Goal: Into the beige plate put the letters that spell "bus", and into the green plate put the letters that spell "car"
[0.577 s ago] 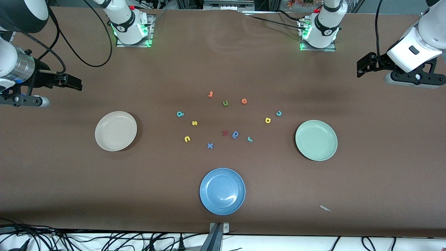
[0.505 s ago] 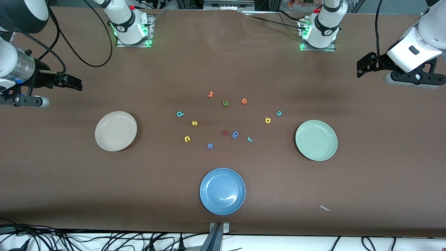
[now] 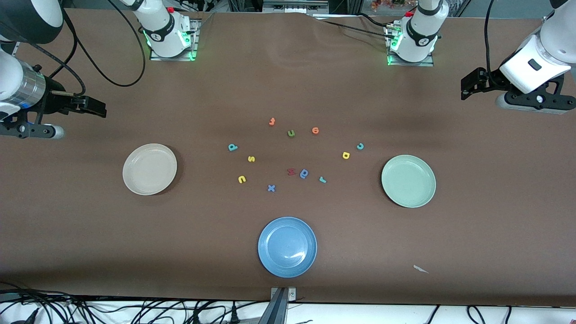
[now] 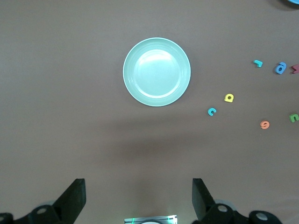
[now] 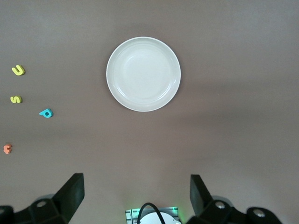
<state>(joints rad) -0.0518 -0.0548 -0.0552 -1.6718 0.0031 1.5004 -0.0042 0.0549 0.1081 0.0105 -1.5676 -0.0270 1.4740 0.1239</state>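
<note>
Nothing has changed over the last half second: every letter lies where it lay, both plates are bare as before, and neither arm has shifted. For the task that means work has not begun (all six letters have yet to be lifted).

The beige plate sits on the brown surface toward the right arm's end, the green plate toward the left arm's end, and a blue plate lies between them, nearest the front camera. The "bus" letters cluster on the beige plate's side of the scatter: the teal "b", the yellow "s" a little nearer the camera, and the yellow "u" nearer still. The "car" letters lie toward the green plate: the teal "c" just beside the yellow "a", and the teal "r" nearer the camera, close to the darker blue letter. An olive-green "u" and two orange letters lie farther off.

The right gripper hangs high over the surface's edge near the beige plate, jaws spread wide and empty. The left gripper hangs likewise near the green plate, jaws wide and empty. Both arms wait, wrists looking down at their plates.
</note>
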